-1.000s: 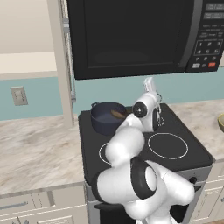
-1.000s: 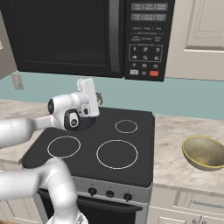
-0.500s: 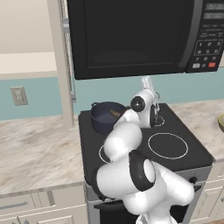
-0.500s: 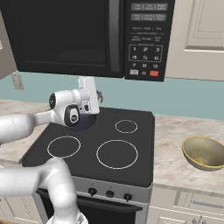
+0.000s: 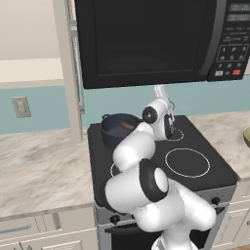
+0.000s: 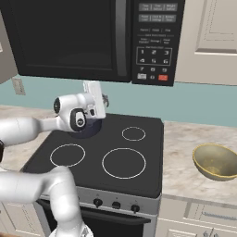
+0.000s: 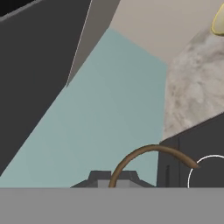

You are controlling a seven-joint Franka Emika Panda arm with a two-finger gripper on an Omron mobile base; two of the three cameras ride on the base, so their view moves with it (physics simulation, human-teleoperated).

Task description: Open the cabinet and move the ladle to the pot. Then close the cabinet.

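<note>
The cabinet (image 5: pixel 64 73) stands left of the microwave, its door swung open and seen edge-on, silver bar handle beside it. The dark blue-grey pot (image 5: pixel 118 130) sits on the stove's back left burner; a brown tip shows inside it. My gripper (image 5: pixel 168 129) hovers just right of the pot, over the back of the stove, also seen as the gripper (image 6: pixel 105 98). In the hand view the gripper (image 7: pixel 111 182) is shut on the ladle (image 7: pixel 146 152), whose thin brown handle arcs out from between the fingertips. My arm hides part of the pot (image 6: pixel 90 131).
A black microwave (image 5: pixel 146 39) hangs low over the black stove (image 5: pixel 185 163), leaving little height. A yellow bowl (image 6: pixel 215 160) rests on the marble counter (image 6: pixel 185 152) to the right. Another beige cabinet (image 6: pixel 213 37) hangs at the upper right. An outlet (image 5: pixel 20 106) is on the teal wall.
The hand has shifted slightly left toward the pot and turned a little. The gripper has stayed shut.
</note>
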